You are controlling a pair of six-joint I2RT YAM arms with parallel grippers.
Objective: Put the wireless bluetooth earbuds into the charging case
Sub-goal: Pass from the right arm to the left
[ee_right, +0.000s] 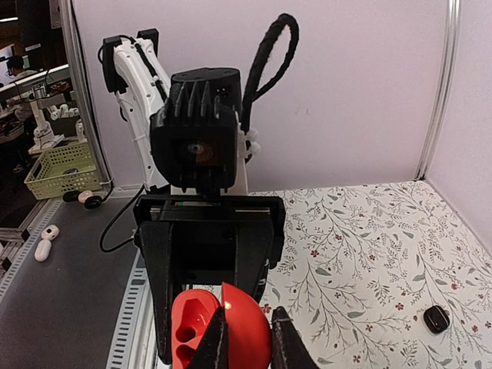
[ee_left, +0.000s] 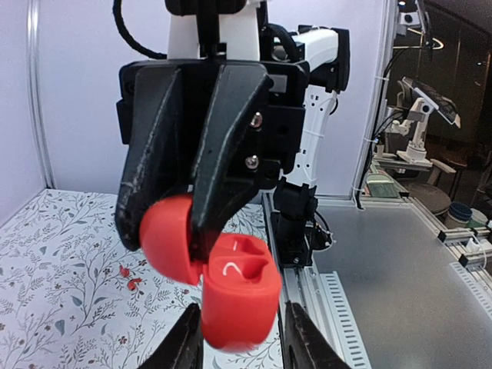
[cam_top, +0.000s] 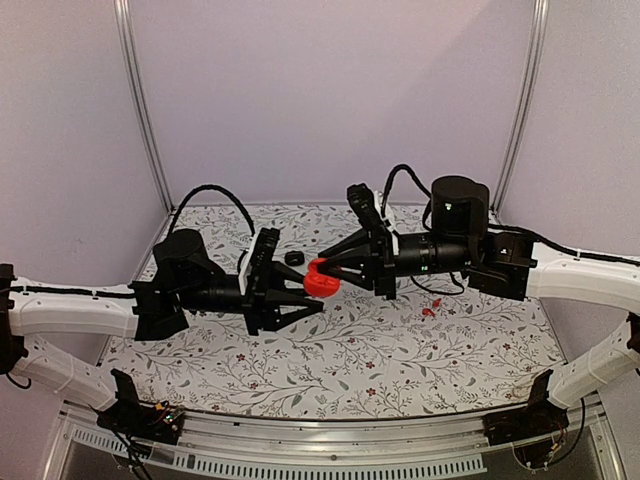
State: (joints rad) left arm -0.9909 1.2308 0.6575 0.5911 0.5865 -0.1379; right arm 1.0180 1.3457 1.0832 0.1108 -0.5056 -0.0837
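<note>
The red charging case [cam_top: 322, 284] hangs open in mid-air between both grippers. My left gripper [cam_top: 314, 293] is partly open around the case body [ee_left: 240, 304], one finger on each side. Its two sockets look empty. My right gripper [cam_top: 320, 265] is shut on the hinged lid [ee_right: 247, 330], which stands open beside the body [ee_right: 188, 330]. In the left wrist view the right gripper's fingers [ee_left: 223, 169] pinch the lid [ee_left: 165, 240]. Two tiny red earbuds [cam_top: 429, 311] lie on the floral table under the right arm. They also show in the left wrist view [ee_left: 131, 278].
A small black oval object [cam_top: 294, 258] lies on the table [cam_top: 330, 370] behind the left gripper, and shows in the right wrist view [ee_right: 436, 317]. White walls and metal posts close the back and sides. The aluminium rail [cam_top: 300, 440] runs along the near edge.
</note>
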